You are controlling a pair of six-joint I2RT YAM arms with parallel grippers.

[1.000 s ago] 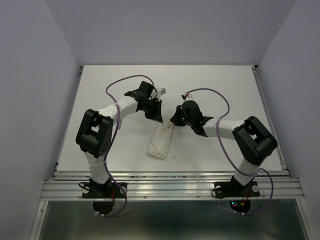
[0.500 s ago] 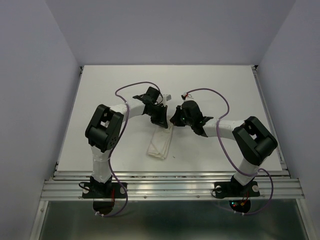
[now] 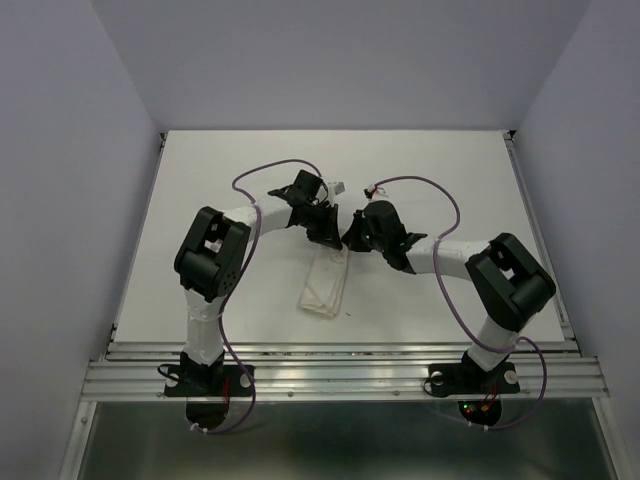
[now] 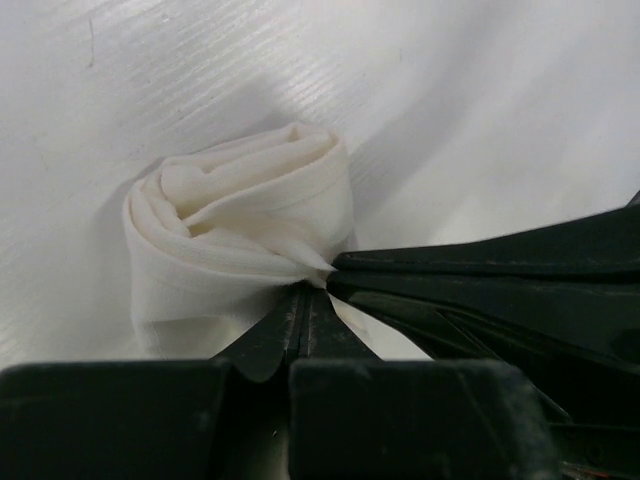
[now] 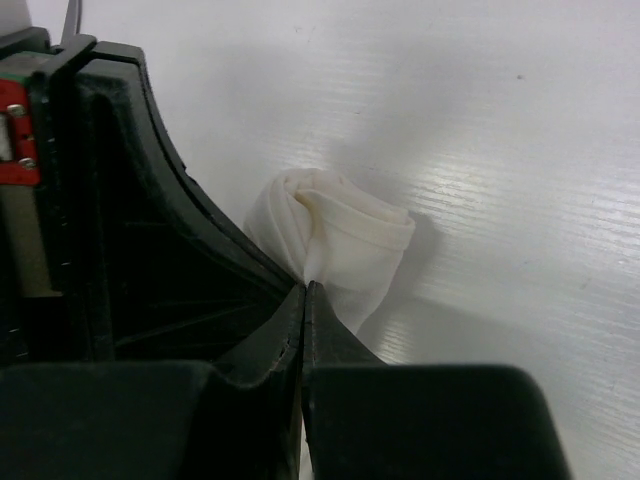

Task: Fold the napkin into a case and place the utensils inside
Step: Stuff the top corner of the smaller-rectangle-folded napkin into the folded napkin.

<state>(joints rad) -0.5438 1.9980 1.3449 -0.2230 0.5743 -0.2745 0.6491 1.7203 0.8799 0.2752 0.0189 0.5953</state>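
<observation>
Together, left gripper (image 4: 318, 283) and right gripper (image 5: 304, 288) pinch the napkin (image 3: 325, 285) at its far edge.

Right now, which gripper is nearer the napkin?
Neither: both touch it. The left gripper pinches the far end of the napkin from the left, the right gripper from the right.

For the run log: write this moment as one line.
left gripper: shut on napkin | right gripper: shut on napkin | napkin: folded narrow strip
</observation>
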